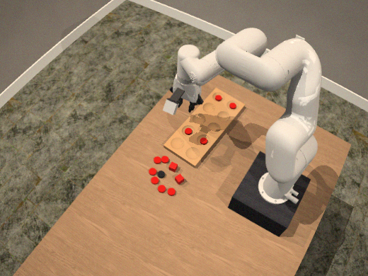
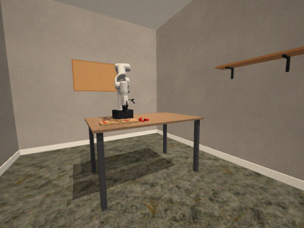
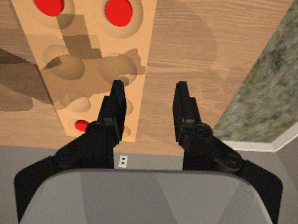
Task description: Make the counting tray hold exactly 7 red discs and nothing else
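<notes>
Counting tray below pincer, off to 1 side: 4 red discs in pockets, 6 pockets unfilled, so 3 more needed. Pincer part-open, nothing between fingers (gap probably pre-set for narrow disc). Farther from pincer, past tray's near end: 6 loose red discs, 2 red cubes, 1 black disc, likely decoys to leave on table.

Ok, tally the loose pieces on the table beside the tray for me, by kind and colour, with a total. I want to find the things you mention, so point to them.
Red discs (image 1: 152, 171): 6
Red cubes (image 1: 173, 166): 2
Black disc (image 1: 161, 174): 1
Total: 9
</notes>
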`<state>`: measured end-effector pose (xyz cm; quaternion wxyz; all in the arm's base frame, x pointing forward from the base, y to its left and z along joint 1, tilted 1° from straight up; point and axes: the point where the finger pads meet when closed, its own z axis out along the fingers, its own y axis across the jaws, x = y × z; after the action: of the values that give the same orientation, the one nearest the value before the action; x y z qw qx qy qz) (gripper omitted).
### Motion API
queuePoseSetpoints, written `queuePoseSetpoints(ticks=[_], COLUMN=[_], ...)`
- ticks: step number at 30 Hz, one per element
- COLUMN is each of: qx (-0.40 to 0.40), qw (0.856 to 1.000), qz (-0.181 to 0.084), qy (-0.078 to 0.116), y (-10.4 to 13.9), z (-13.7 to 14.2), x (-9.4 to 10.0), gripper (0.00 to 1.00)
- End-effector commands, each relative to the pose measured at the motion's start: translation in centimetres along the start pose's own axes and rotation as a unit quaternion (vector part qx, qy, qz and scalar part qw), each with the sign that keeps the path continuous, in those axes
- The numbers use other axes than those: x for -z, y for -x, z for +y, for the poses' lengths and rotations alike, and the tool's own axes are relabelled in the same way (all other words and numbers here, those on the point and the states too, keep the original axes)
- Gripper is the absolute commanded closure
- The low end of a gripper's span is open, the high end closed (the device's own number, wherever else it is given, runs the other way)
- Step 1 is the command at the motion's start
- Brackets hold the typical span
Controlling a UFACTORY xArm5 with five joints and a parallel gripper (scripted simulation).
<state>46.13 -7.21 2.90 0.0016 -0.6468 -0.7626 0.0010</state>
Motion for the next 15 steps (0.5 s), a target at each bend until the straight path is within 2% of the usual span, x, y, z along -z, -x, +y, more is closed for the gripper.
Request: queuePoseSetpoints(ticks=[1, 7, 13, 15], qx=[0.084, 0.199, 0.312, 0.312], qw=[0.996, 0.98, 0.95, 0.95], qz=[-0.001, -0.001, -0.001, -0.001], qy=[0.002, 0.001, 0.0, 0.0], y=[-3.8, -9.1, -14.1, -14.1], z=[0.7, 0.7, 0.1, 0.1], x=[0.0, -0.2, -0.4, -0.4], gripper=[0.53, 0.53, 0.53, 0.53])
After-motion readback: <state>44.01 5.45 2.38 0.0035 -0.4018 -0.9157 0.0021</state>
